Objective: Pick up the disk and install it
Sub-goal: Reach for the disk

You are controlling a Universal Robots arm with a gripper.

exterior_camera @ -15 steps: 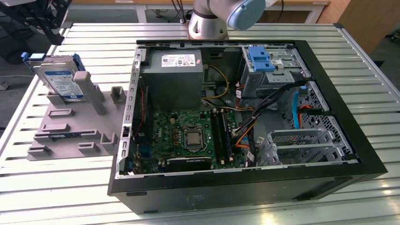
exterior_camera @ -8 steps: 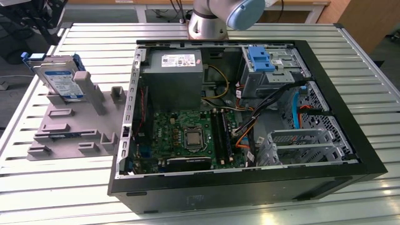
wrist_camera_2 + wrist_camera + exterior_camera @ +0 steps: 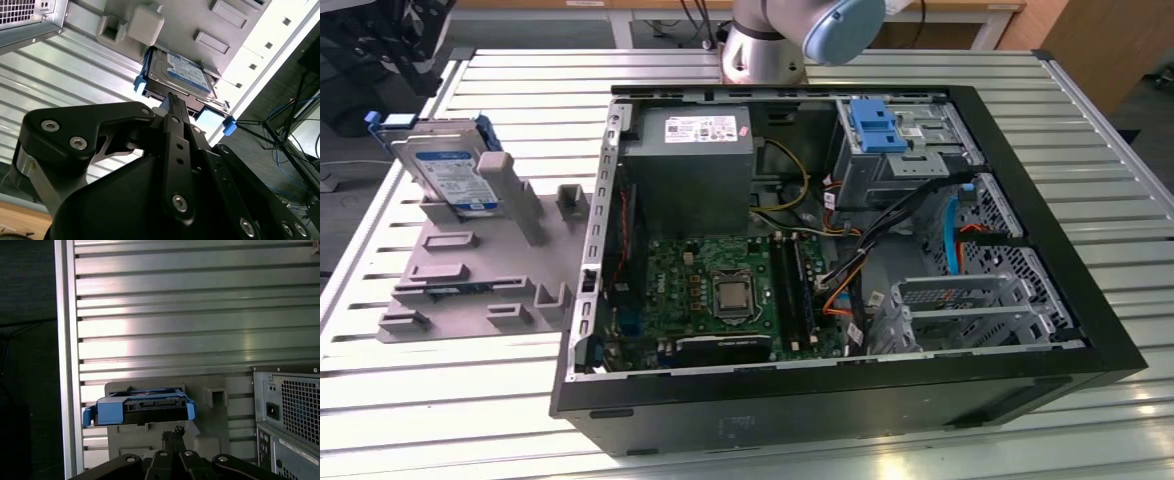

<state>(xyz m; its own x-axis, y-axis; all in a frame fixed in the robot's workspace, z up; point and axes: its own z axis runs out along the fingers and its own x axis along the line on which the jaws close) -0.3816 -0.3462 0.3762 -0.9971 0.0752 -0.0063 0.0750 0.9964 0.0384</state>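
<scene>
Exterior view: the disk (image 3: pixel 447 175) stands on edge in a grey holder (image 3: pixel 480 270) on the slatted metal table (image 3: pixel 534 70), beside an open computer case (image 3: pixel 1067 300).

Second wrist view: the gripper (image 3: pixel 170 100) is closed and empty, and the disk (image 3: pixel 182 75) sits just beyond its tips, not touching them. Past the table edge is dark floor with cables (image 3: pixel 290 145).

First wrist view: the disk (image 3: pixel 145 410) is directly ahead of the jaws.

Exterior view: bright, even light from overhead. The slatted table (image 3: pixel 480 400) blows out to white on the exterior view's left of the computer case (image 3: pixel 1101 335) and along its front. Inside the case it is dimmer, with soft shadow over the board and bays. First wrist view: a broad glare band crosses the slats near the left table edge, and everything off the table edge goes near black. Second wrist view: the gripper (image 3: pixel 172 100) body reads as a dark mass against the washed-out table edge.
</scene>
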